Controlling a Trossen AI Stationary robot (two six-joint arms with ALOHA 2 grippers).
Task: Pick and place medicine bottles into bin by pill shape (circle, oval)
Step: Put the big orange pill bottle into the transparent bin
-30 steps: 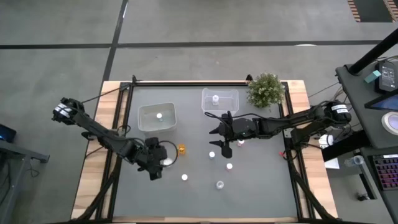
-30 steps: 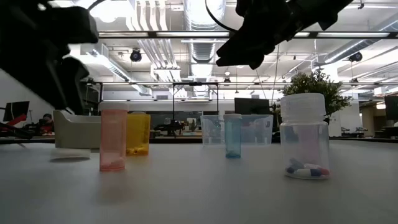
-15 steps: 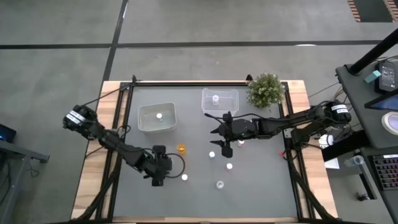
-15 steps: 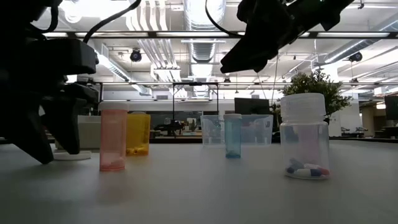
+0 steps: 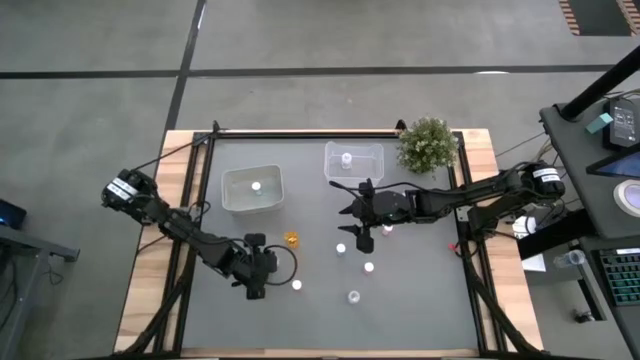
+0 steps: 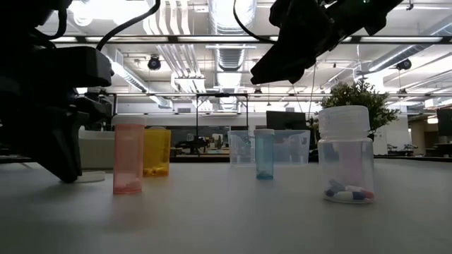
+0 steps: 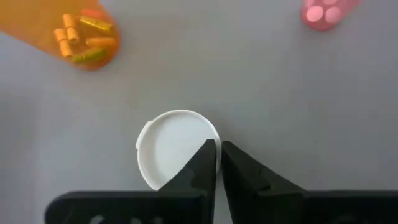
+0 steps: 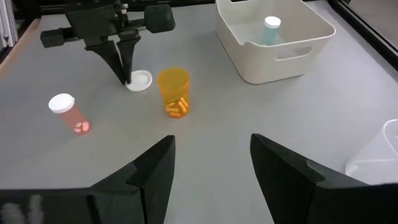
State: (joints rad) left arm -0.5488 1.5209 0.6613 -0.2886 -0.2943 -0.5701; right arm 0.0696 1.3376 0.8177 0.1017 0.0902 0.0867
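A loose white cap [image 7: 174,148] lies flat on the grey table. My left gripper [image 7: 217,158] points down at its edge and is shut on it; it works at the near left [image 5: 256,278]. Beside the cap stand an open orange bottle [image 8: 173,91] of oval capsules and a capped pink bottle [image 8: 69,113]. More medicine bottles [image 5: 368,267] stand near the middle. My right gripper [image 8: 211,165] hangs open above the table's middle [image 5: 352,212], holding nothing. My left gripper pinches the cap's rim [image 7: 215,138] between its two fingers, one finger over the cap's inside and one outside it. The fingers [image 8: 124,62] come from above, pointing down. The cap lies flat on the table.
An opaque white bin [image 5: 252,190] and a clear bin [image 5: 354,160] stand at the far side, each with one bottle inside. A potted plant [image 5: 428,145] sits at the far right. A clear bottle [image 6: 346,155] of capsules and a teal one [image 6: 265,154] stand nearer the front.
My left gripper has come down onto the white cap, then shut on its rim. The cap has stayed flat on the table.
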